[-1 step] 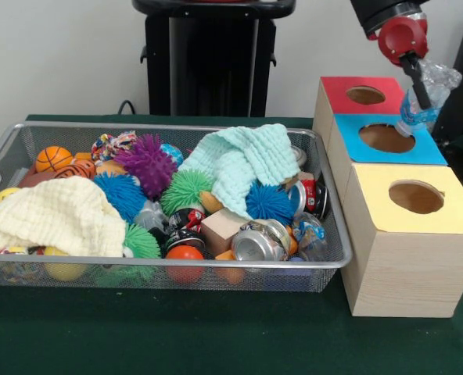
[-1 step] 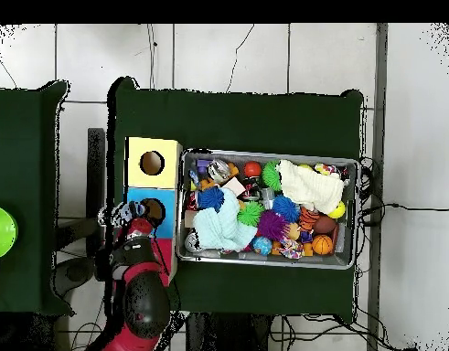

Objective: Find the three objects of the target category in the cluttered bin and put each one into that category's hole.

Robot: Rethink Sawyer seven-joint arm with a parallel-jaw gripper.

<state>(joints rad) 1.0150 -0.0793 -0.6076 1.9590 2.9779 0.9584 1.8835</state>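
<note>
The gripper (image 1: 416, 78) is clamped on a crushed plastic bottle (image 1: 428, 94), right of the blue box (image 1: 419, 150); released here, the bottle may miss the hole (image 1: 386, 137); it hangs tilted

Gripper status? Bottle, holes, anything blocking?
Gripper shut on crushed plastic bottle, held in the air beside the blue box. Blue hole open, bottle's end over its edge. Bin remains crowded with balls, cans, cloths.
</note>
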